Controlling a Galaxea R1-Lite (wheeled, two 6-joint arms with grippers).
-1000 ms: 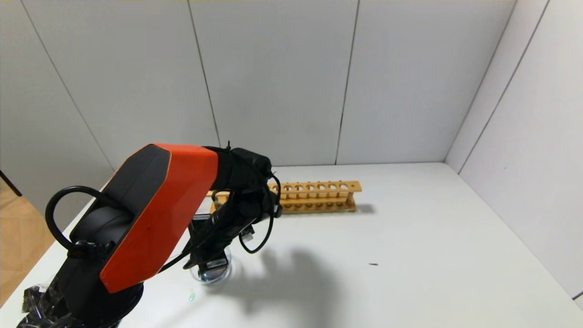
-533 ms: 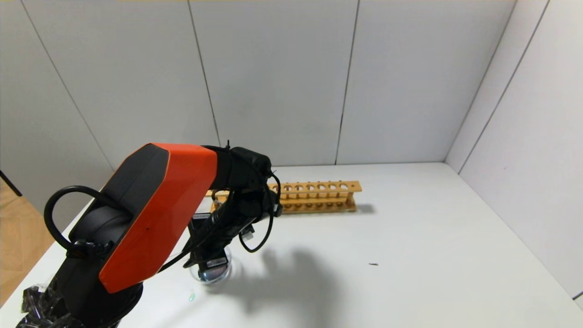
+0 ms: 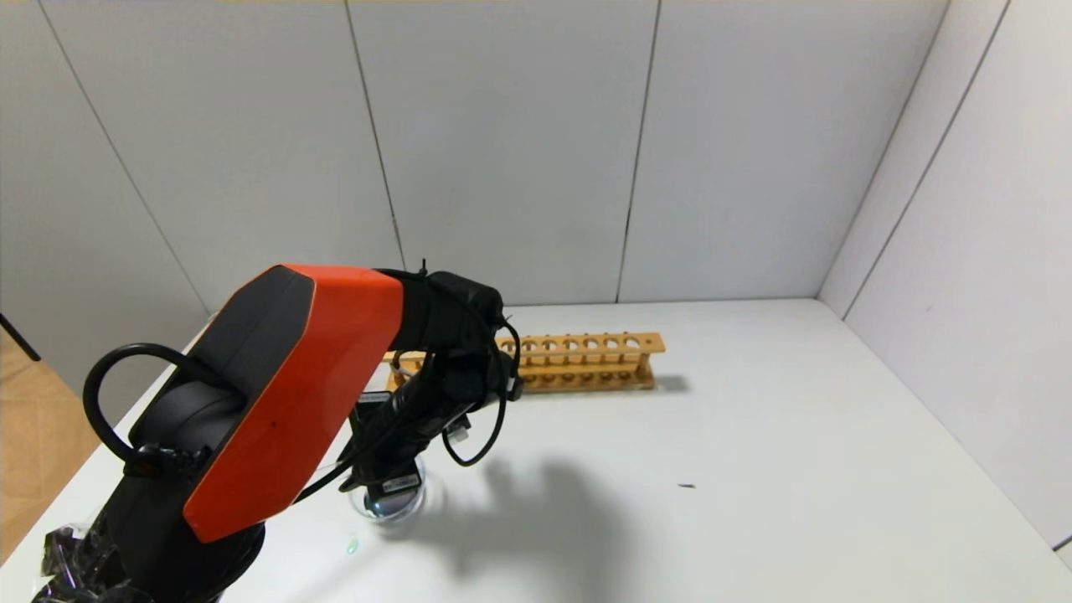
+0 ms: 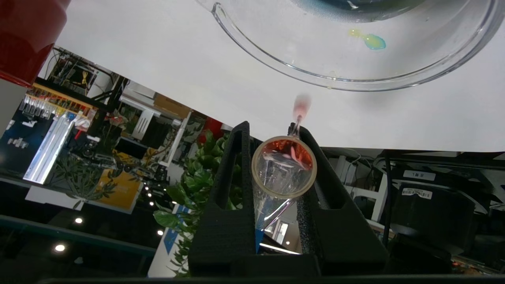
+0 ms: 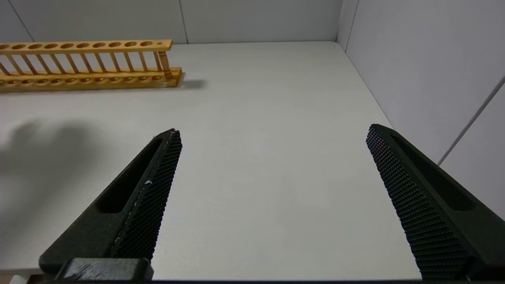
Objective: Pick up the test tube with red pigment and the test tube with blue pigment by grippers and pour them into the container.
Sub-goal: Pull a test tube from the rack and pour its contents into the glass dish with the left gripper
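Observation:
My left gripper (image 4: 270, 128) is shut on the test tube with red pigment (image 4: 284, 167). The tube is tipped, its open mouth faces the wrist camera, and orange-red liquid lies at its rim. A thin pinkish trickle (image 4: 301, 108) leaves the rim just short of the container (image 4: 347, 77), a clear glass dish with teal liquid and a teal drop on the table beside it. In the head view the left gripper (image 3: 394, 456) hangs over the dish (image 3: 392, 507) at the table's front left. My right gripper (image 5: 274, 132) is open and empty above bare table. The test tube with blue pigment is out of view.
A wooden tube rack (image 3: 582, 362) stands at the back of the white table (image 3: 754, 469); it also shows in the right wrist view (image 5: 86, 63). A dark red cup (image 4: 27, 35) stands close to the dish. White walls enclose the table behind and on the right.
The left arm has shifted only very slightly over the dish, still holding the red tube. Nothing else has moved.

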